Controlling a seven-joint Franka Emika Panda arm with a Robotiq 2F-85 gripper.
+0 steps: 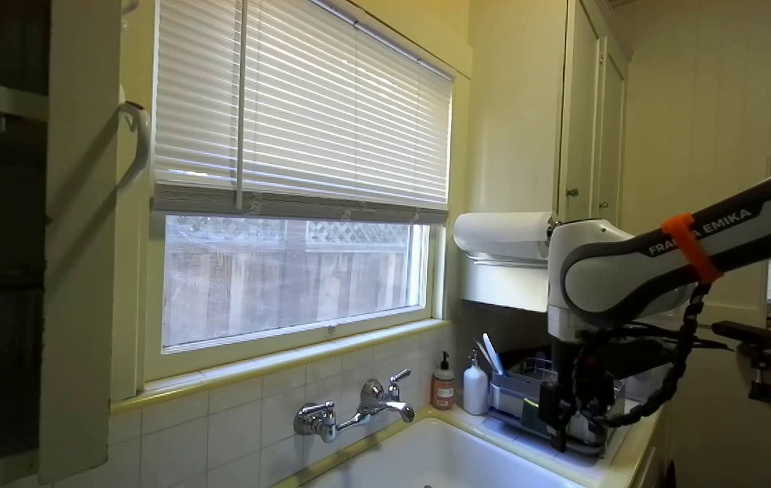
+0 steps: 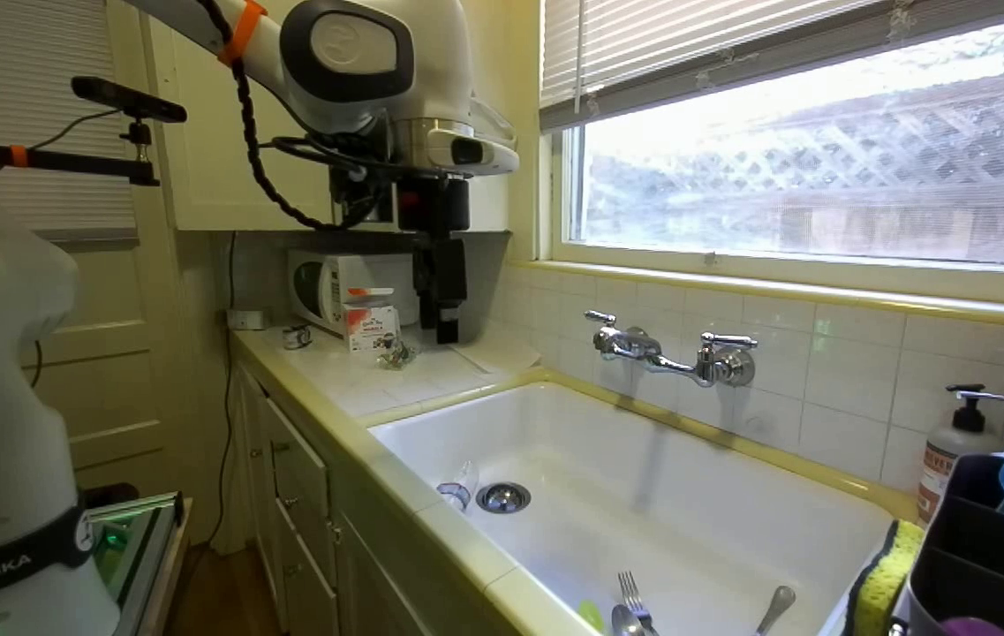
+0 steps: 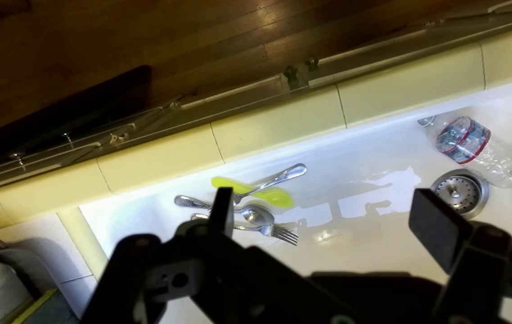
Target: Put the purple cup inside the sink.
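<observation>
At the bottom edge of an exterior view, the cup [image 2: 971, 628] shows only as a purple sliver, cut off by the frame; whether in or behind the black caddy [image 2: 965, 565], I cannot tell. The gripper [image 3: 331, 220] stands with its fingers wide apart above the sink [image 3: 355, 247]. One fingertip hides the middle of the spoon [image 3: 258, 216] and fork [image 3: 285, 234]; the head of a third utensil [image 3: 285, 175] is hard to make out. In an exterior view, the tiled edge [image 2: 462, 539] covers part of the bottle [image 2: 459, 493].
</observation>
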